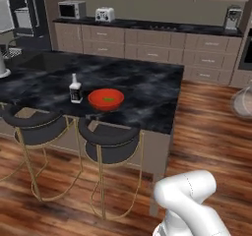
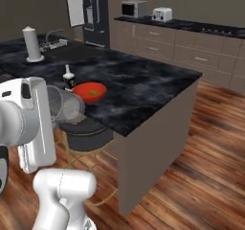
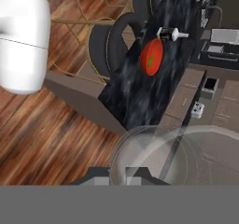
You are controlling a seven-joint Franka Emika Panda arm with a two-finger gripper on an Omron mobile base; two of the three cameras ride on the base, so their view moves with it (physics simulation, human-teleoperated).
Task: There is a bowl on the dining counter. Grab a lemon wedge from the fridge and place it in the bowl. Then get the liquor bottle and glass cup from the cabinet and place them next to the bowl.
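Glass cup [image 2: 67, 108] is held tight in the gripper [image 3: 127, 177], away from the counter [image 1: 147, 92]. It could be knocked into the liquor bottle [image 1: 75, 89] or red bowl [image 1: 106, 99] if set down too close.

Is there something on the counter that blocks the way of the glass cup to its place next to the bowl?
Nothing visible blocks it. The gripper holds the glass cup off the counter's near side, over the floor to the right of the bar stools. The liquor bottle stands at the left of the red bowl; the dark counter on the bowl's right is bare.
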